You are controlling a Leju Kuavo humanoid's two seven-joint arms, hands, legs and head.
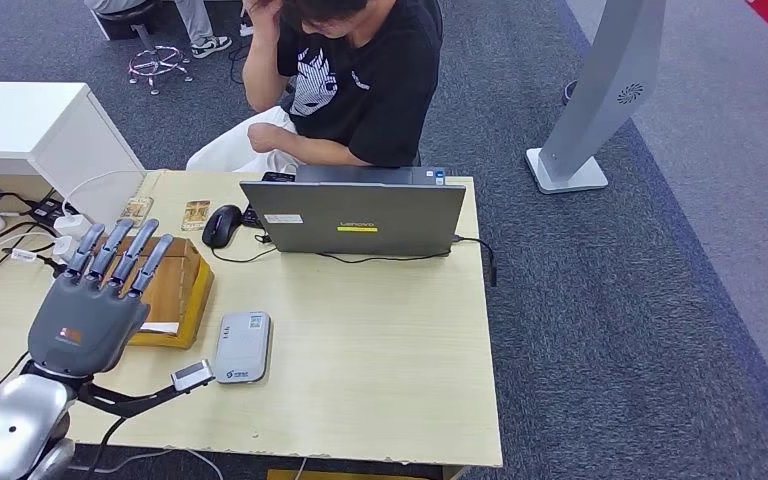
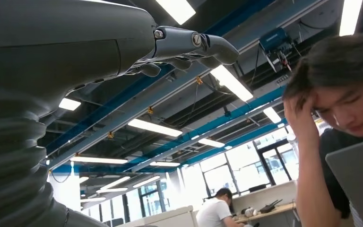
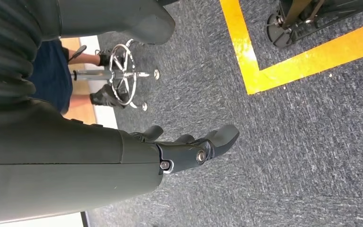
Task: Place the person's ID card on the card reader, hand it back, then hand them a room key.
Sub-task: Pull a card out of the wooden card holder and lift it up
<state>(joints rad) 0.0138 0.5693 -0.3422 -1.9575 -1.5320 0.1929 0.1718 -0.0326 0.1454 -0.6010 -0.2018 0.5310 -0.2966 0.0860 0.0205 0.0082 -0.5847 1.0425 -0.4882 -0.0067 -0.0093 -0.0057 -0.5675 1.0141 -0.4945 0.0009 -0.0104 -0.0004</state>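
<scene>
The left hand (image 1: pixel 95 305) has a dark grey shell over its back, marked with a small orange-and-white logo, and slim grey fingers (image 1: pixel 138 252) with lighter tips. A rounded silver arm (image 1: pixel 15 425) sits behind it, with a rigid black bracket running off the wrist to a small silver block. Close up, the wrist wears a grey ribbed cover and the thumb (image 2: pixel 189 42) carries screws. The right hand (image 3: pixel 179 151) looks the same: dark grey, ribbed cover, 2 screw heads at the thumb.

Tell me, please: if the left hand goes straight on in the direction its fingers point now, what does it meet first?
Probably the white power strip. The left hand hovers open above the wooden box, its fingers pointing toward the table's far left side; its height above the table is unclear.
</scene>
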